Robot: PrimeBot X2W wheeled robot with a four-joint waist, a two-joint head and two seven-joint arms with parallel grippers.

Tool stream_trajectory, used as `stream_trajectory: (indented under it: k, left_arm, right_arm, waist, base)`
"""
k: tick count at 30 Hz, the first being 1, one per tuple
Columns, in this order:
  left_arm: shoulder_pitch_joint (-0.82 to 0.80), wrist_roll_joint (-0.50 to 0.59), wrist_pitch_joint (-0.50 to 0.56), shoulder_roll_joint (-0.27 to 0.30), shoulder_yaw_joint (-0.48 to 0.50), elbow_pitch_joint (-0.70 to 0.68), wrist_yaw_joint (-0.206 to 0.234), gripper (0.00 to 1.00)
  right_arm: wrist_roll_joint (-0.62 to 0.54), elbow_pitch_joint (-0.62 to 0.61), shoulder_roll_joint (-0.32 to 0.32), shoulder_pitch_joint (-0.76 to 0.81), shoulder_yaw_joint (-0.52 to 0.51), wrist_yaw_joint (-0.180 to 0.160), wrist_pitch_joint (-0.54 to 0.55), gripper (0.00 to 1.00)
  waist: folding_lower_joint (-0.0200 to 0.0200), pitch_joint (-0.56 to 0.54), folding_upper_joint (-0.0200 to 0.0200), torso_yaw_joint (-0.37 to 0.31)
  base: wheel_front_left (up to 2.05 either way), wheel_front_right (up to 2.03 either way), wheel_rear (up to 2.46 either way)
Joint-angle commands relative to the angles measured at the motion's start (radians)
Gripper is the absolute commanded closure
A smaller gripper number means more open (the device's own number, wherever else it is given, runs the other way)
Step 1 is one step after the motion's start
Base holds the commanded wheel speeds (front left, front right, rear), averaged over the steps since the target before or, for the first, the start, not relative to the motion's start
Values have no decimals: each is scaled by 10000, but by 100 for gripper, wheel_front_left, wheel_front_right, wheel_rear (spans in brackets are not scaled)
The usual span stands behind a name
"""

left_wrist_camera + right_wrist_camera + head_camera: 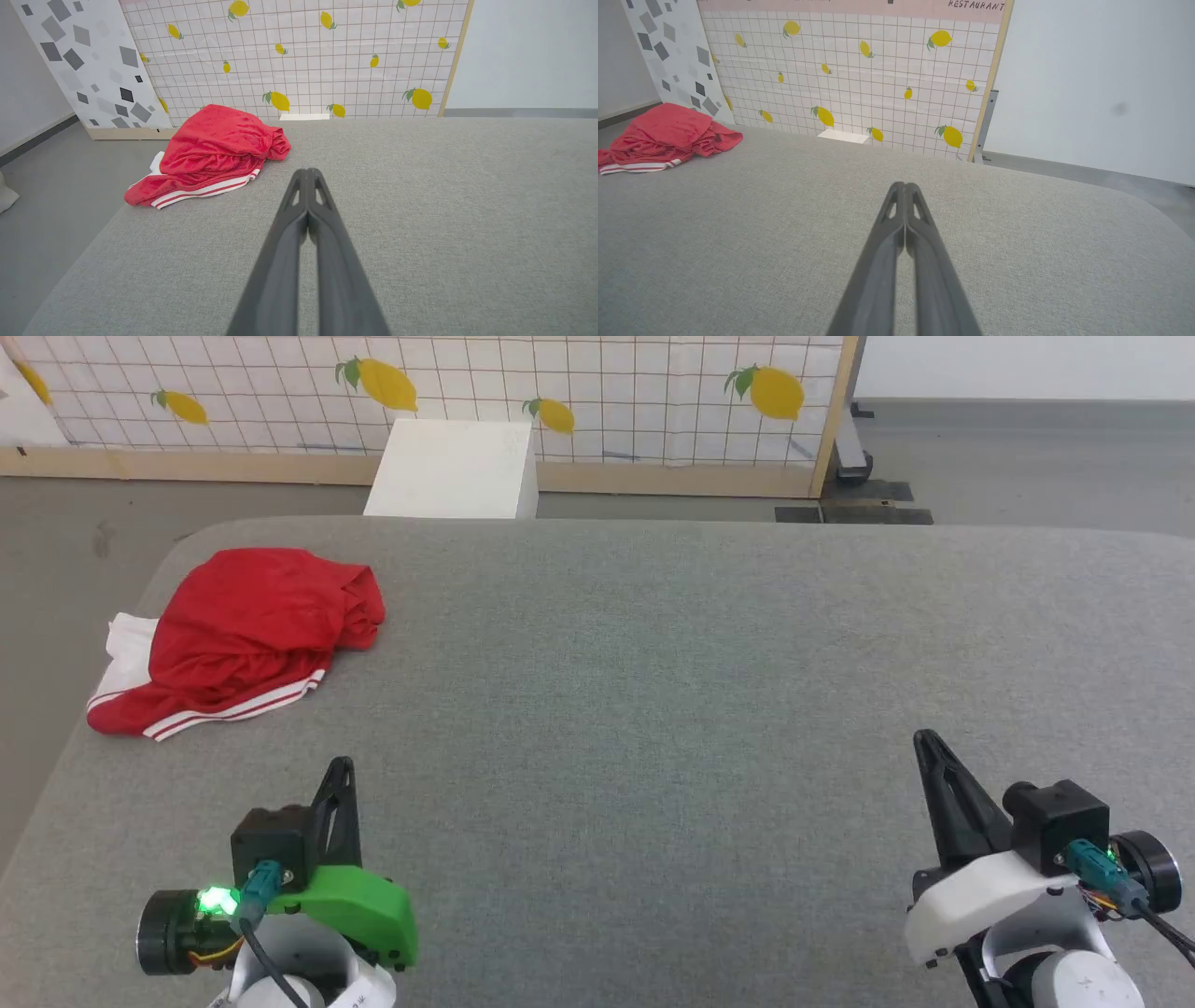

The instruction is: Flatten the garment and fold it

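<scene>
The garment [247,635] lies crumpled in a heap at the far left of the grey table, red with a white sleeve and red-and-white striped trim at its near edge; its letters and number are hidden in the folds. It also appears as the red heap [212,151] in the left wrist view and as the same heap [668,135] at the far left of the right wrist view. My left gripper [344,767] hovers shut near the table's front left, well short of the garment. My right gripper [924,739] is shut at the front right, holding nothing.
The grey fabric-covered table [653,709] has rounded corners and its left edge runs close by the garment. Behind the table stand a white box [455,467] and a lemon-patterned panel [560,392] on a wooden frame. Grey floor surrounds the table.
</scene>
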Motion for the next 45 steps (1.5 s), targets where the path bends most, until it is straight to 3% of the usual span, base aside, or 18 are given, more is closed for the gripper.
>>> stream_trajectory:
  k: [1, 39, 40, 45]
  left_arm:
    - [122, 128, 14, -47, 22, -24, -11, 100]
    - [122, 128, 14, -47, 22, -24, -11, 100]
    - [122, 128, 14, -47, 22, -24, -11, 0]
    - [-6, -71, -17, 2, -29, 15, 3, 0]
  right_arm:
    - [-64, -49, 22, 137, 11, -15, 1, 100]
    - [-64, -49, 22, 137, 11, -15, 1, 100]
    - [-64, -49, 22, 137, 11, -15, 1, 0]
    - [37, 25, -4, -2, -9, 0, -20, 0]
  waist:
    - [0, 0, 0, 0]
    - [0, 0, 0, 0]
    - [0, 0, 0, 0]
    - [0, 2, 0, 0]
  base:
    - [0, 0, 0]
    - [0, 0, 0]
    - [0, 0, 0]
    - [0, 0, 0]
